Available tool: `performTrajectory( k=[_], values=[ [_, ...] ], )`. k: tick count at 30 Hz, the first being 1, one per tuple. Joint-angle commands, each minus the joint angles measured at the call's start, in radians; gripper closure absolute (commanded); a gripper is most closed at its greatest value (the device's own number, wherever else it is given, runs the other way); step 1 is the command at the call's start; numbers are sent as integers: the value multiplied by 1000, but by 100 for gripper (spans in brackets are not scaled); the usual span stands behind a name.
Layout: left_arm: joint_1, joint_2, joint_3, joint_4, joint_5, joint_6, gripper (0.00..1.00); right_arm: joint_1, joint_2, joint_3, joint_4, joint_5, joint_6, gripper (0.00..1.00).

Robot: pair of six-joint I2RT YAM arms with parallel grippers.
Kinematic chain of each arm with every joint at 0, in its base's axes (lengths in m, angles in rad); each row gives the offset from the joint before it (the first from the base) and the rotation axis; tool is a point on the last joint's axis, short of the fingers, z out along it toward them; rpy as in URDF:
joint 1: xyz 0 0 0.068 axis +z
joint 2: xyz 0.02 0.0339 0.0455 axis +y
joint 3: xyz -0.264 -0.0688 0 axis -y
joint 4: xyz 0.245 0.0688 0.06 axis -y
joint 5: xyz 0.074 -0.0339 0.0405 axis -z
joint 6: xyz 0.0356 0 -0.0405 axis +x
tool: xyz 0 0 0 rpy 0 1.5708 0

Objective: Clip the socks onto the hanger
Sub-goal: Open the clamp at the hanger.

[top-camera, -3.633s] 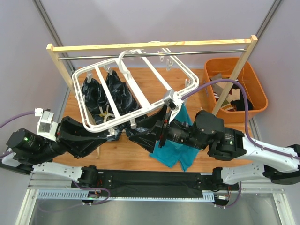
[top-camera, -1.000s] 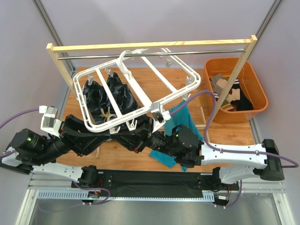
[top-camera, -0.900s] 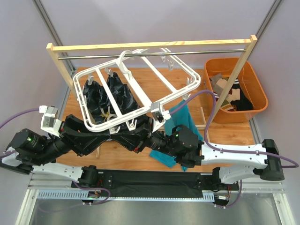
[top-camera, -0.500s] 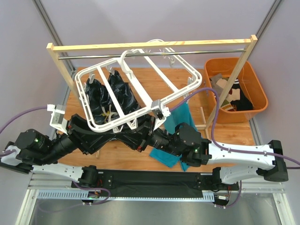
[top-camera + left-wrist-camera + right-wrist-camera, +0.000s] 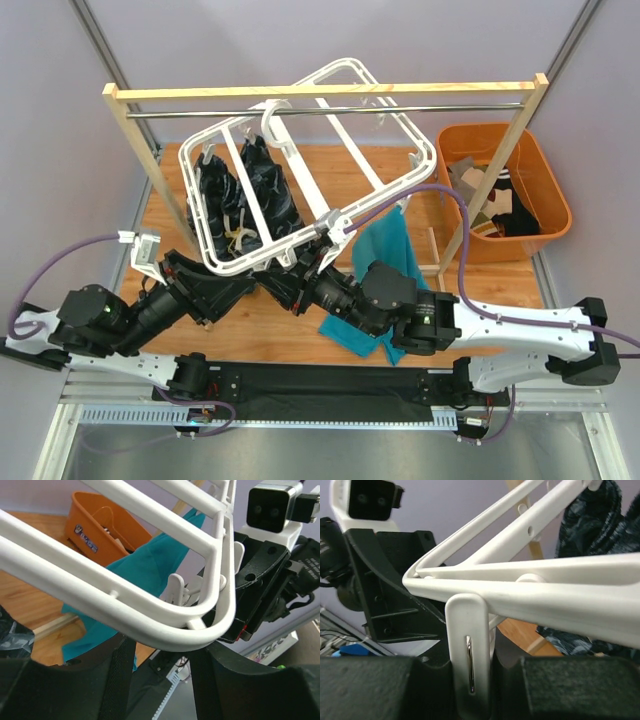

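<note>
Hanger (image 5: pixel 150 625) smooth plastic; teal sock (image 5: pixel 385 250) matt cloth; rack (image 5: pixel 180 93) wood w/ shiny metal rail (image 5: pixel 480 106)

Robotics lab test booth: plain grey wall panels (image 5: pixel 400 40) in metal framing (image 5: pixel 100 50) enclosed a wooden table (image 5: pixel 285 338), where two cabled robot arms (image 5: pixel 500 325) stood mounted on a black base rail (image 5: pixel 330 380).
</note>
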Motion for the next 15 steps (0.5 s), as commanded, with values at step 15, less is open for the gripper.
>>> performTrajectory(
  k=[15],
  values=[
    [0, -104, -205, 134, 34, -87, 54, 0, 82, 55, -244, 323, -62, 100]
  ],
)
